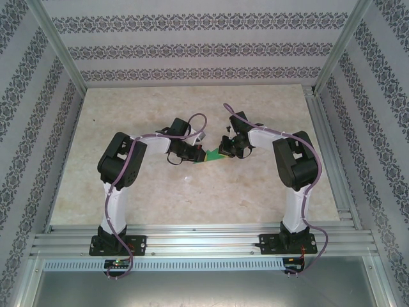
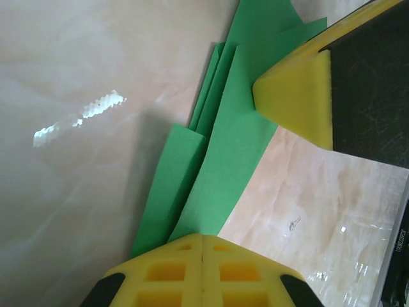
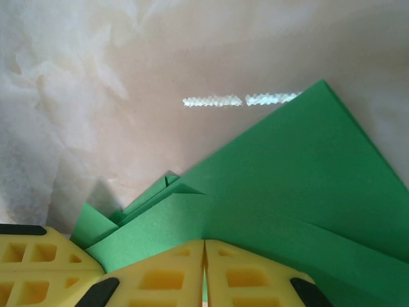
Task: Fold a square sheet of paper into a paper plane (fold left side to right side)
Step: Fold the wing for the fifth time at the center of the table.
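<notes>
Top external, left gripper [image 1: 199, 155] and right gripper [image 1: 225, 151] pinching paper plane [image 1: 213, 156]

The only print was a short line of pale characters running vertically on a dark surface [image 2: 401, 242] at the lower right edge of the left wrist view, and it was too small and cropped to be read.
</notes>
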Motion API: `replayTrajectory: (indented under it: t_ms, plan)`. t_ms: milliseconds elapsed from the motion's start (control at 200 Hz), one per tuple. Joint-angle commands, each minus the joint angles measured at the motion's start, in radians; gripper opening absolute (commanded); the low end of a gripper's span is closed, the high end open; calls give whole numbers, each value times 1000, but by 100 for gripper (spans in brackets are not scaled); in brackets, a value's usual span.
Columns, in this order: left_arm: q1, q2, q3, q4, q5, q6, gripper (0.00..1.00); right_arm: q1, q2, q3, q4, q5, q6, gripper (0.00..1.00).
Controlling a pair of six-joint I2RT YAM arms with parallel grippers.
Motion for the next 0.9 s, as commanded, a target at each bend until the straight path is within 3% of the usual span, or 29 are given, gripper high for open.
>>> replayTrajectory:
  t_ms: [0,215,470,894]
  plan:
    - [0,37,-31,-48,-66,25,0,-12,-74,7,-44,53,-8,10]
    - [-2,28,-51,-48,-86,31,0,17,-143,-1,-38,11,21,10]
    - [-2,28,-51,-64,-107,40,0,79,-29,40,6,-40,63,9]
    - [-2,31,-58,-65,-136,43,0,98,74,68,6,-85,77,9]
